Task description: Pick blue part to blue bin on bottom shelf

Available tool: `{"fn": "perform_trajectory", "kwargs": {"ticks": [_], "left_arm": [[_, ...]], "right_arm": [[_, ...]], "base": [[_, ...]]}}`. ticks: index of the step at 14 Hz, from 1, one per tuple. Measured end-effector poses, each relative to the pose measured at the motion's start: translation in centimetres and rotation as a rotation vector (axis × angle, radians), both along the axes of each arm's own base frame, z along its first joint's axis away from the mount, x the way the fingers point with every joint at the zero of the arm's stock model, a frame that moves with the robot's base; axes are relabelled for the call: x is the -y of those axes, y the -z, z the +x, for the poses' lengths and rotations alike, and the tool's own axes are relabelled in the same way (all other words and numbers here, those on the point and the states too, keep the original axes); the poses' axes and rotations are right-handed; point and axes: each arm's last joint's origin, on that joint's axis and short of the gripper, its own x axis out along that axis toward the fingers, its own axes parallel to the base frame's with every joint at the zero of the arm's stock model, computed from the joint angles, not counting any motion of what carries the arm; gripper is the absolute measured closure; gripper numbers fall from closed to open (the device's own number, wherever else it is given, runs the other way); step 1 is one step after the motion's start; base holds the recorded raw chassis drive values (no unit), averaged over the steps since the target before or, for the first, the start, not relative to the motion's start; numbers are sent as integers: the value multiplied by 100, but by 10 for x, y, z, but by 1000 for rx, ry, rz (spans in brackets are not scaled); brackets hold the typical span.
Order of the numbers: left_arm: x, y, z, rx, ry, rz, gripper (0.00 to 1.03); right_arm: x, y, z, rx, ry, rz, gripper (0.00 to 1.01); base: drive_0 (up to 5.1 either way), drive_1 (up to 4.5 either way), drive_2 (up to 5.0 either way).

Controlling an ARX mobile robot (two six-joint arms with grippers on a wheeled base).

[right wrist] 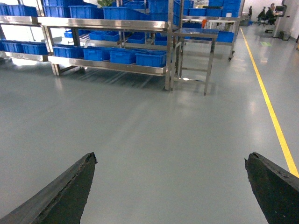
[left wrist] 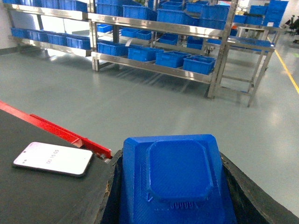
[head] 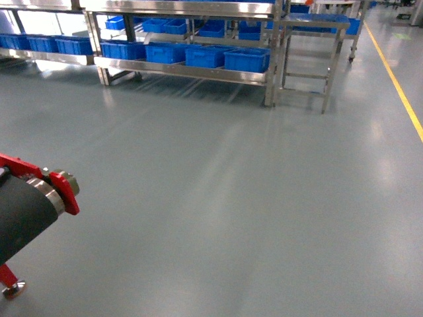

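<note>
My left gripper is clamped around the blue part, its dark pads hugging both flanks so the piece rides steady while the base is out on open floor; that grip looks meant for carrying, not placing. Just left of it, on the black conveyor belt with its red side rail, a phone lies flat near the belt's right edge. My right gripper hangs spread wide with nothing between its fingertips, only bare grey floor below, so I judge it is kept free for now.

Farther on, a yellow line runs along the floor's right edge. Well beyond stands the steel rack, its bottom shelf lined with blue bins, the rightmost by the shelf's right end. A small steel table sits just beside the rack's right post. I still have to close that distance before lowering the part into a bin.
</note>
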Motion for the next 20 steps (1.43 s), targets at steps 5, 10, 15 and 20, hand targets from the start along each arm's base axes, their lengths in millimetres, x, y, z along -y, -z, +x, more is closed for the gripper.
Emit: {"fn": "perform_trajectory", "kwargs": {"ticks": [5, 10, 15, 20], "left_arm": [[0, 0, 0, 0, 1, 0, 60], [0, 0, 0, 0, 1, 0, 60], [0, 0, 0, 0, 1, 0, 60], [0, -1, -1, 5, 2, -2, 60]], "right_arm": [[0, 0, 0, 0, 0, 0, 3], [0, 0, 0, 0, 0, 0, 3], [0, 0, 0, 0, 0, 0, 3], [0, 0, 0, -2, 0, 0, 3]], "base": [[-173, -173, -173], [-163, -163, -163], [-162, -162, -162], [-53, -53, -53]]}}
